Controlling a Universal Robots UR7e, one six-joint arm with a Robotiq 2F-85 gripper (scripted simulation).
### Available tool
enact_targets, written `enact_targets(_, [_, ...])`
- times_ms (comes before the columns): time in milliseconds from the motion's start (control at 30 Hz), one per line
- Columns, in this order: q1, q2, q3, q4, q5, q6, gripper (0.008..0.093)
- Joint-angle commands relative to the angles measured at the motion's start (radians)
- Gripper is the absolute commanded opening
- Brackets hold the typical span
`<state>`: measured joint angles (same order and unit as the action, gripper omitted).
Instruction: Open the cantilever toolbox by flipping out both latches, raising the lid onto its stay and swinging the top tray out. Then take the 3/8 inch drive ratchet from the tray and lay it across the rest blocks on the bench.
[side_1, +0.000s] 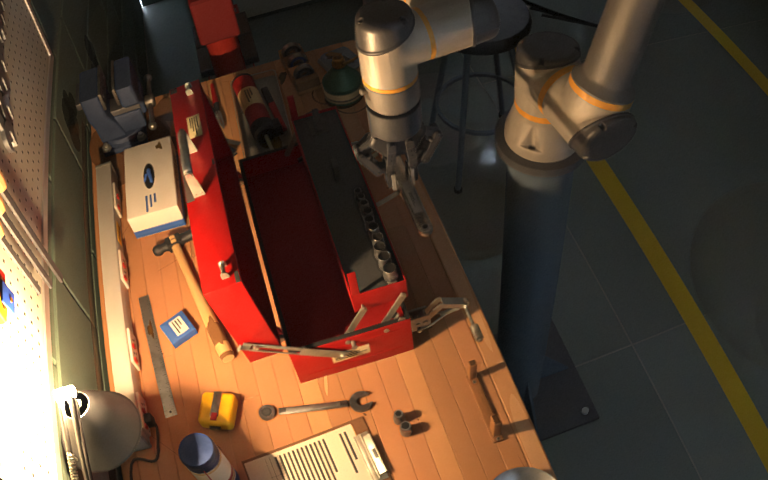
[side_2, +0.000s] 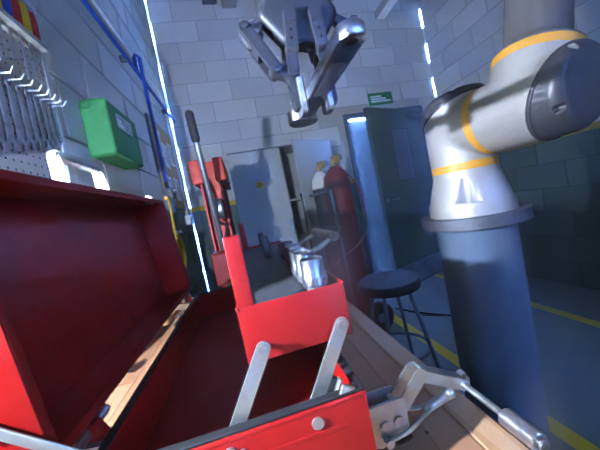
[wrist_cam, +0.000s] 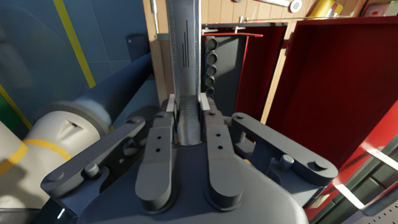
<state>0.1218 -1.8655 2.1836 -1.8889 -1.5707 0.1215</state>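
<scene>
The ratchet (side_1: 413, 206) (wrist_cam: 185, 62) is a grey steel bar, gripped at its handle by the two finger pads of my gripper (side_1: 396, 175) (side_2: 307, 102) (wrist_cam: 186, 104). It is held in the air above the bench's front strip, just right of the swung-out tray (side_1: 351, 198) (side_2: 285, 295). Its head points along the bench toward the near end. The red toolbox (side_1: 266, 238) stands open, lid (side_1: 198, 187) raised toward the wall. A row of sockets (side_1: 376, 238) sits in the tray. The rest blocks (side_1: 486, 399) lie near the bench's front edge at the near end.
The bench's front edge (side_1: 453, 255) runs just right of the gripper, with the arm's pedestal (side_1: 532, 271) and a stool (side_2: 390, 285) beyond. A flipped-out latch (side_1: 442, 311) lies by the toolbox corner. A spanner (side_1: 317, 406), two loose sockets (side_1: 403, 421) and a clipboard (side_1: 323, 455) occupy the near end.
</scene>
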Motion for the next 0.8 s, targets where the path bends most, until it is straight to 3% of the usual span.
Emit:
enact_targets(0, [0.02, 0.005, -0.005, -0.003, 0.0, 0.02, 0.008])
enact_targets(400, [0.264, 0.098, -0.072, -0.029, 0.0, 0.265, 0.008])
enact_targets(767, [0.415, 0.183, -0.142, -0.044, 0.0, 0.416, 0.008])
